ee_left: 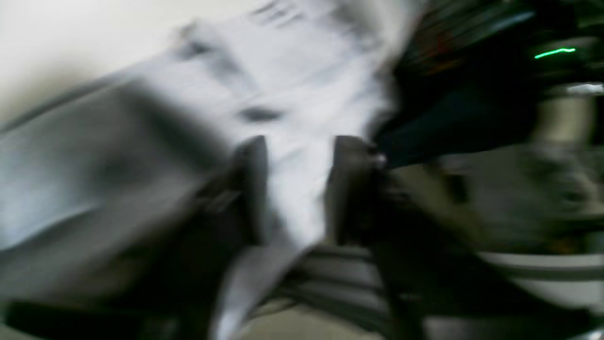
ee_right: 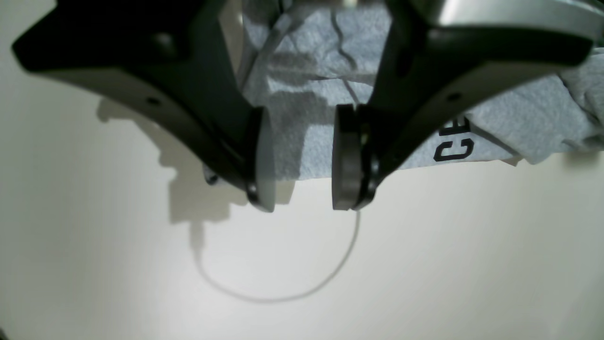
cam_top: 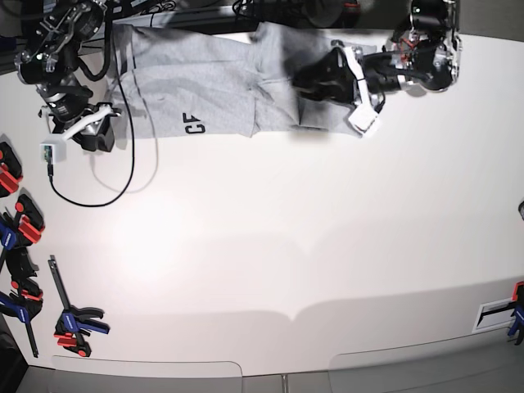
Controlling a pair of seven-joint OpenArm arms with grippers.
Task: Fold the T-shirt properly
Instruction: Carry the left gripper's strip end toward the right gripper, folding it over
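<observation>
The light grey T-shirt (cam_top: 205,82) lies spread along the table's far edge, with black lettering (cam_top: 193,124) near its front hem. My left gripper (cam_top: 315,82) is over the shirt's right part. The left wrist view is badly blurred, and there the left gripper (ee_left: 297,189) has a band of the T-shirt (ee_left: 292,118) running between its jaws. My right gripper (cam_top: 94,135) is at the shirt's left front corner. In the right wrist view the right gripper (ee_right: 302,160) is open just above the T-shirt's edge (ee_right: 302,137), with the lettering (ee_right: 453,141) to its right.
My right arm's black cable (cam_top: 82,201) loops above the white table (cam_top: 286,246) in front of the right gripper, and its shadow shows in the right wrist view (ee_right: 283,297). Several red and blue clamps (cam_top: 74,323) lie along the left edge, and one (cam_top: 516,311) at the right edge.
</observation>
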